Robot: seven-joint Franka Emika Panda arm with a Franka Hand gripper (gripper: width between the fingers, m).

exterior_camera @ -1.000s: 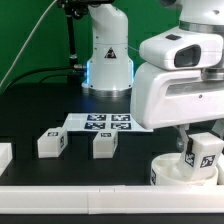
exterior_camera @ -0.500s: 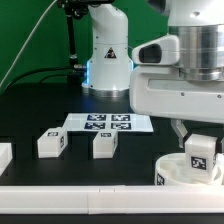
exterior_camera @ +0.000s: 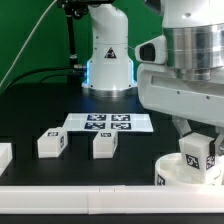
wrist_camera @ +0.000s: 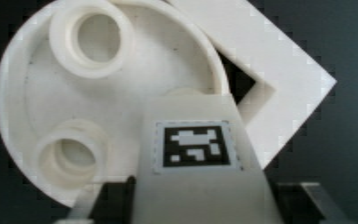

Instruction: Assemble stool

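Black surface (exterior_camera: 30, 110), green backdrop. From the exterior view's left: a plain white block (exterior_camera: 4, 157), two loose legs (exterior_camera: 50, 143) (exterior_camera: 104, 145), and the marker board (exterior_camera: 105, 123) behind them. At the right, the fingers (exterior_camera: 213, 143) clench a third leg (exterior_camera: 196, 152) over the round seat (exterior_camera: 172, 172), whose two visible sockets (wrist_camera: 91, 40) stand empty.

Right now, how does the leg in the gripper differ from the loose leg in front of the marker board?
The held leg is clamped in the gripper, over the seat; the loose leg lies untouched on the table, apart from the seat. Both are white blocks with square tags.
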